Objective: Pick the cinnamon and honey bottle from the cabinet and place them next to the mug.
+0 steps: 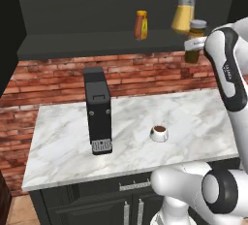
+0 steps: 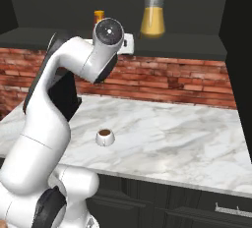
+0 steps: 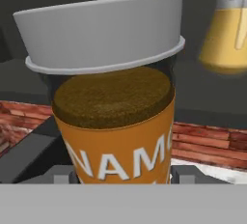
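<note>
The cinnamon (image 1: 195,35) is a dark jar with an orange label and a pale lid. My gripper (image 1: 193,46) is shut on it and holds it in the air just in front of the cabinet (image 1: 87,42) shelf edge, at the right. In the hand view the cinnamon (image 3: 116,117) stands very close between my fingertips (image 3: 61,174). The honey bottle (image 1: 141,25) stands upright on the shelf, left of the jar; its cap (image 2: 99,14) peeks over my arm. The mug (image 1: 159,133) with dark liquid sits on the marble counter below, also mug (image 2: 105,136).
A glass pitcher of orange liquid (image 1: 184,13) stands on the shelf right behind the jar, pitcher (image 2: 153,18), pitcher (image 3: 226,30). A tall black coffee machine (image 1: 98,110) stands on the counter (image 1: 58,136) left of the mug. A brick wall backs the counter.
</note>
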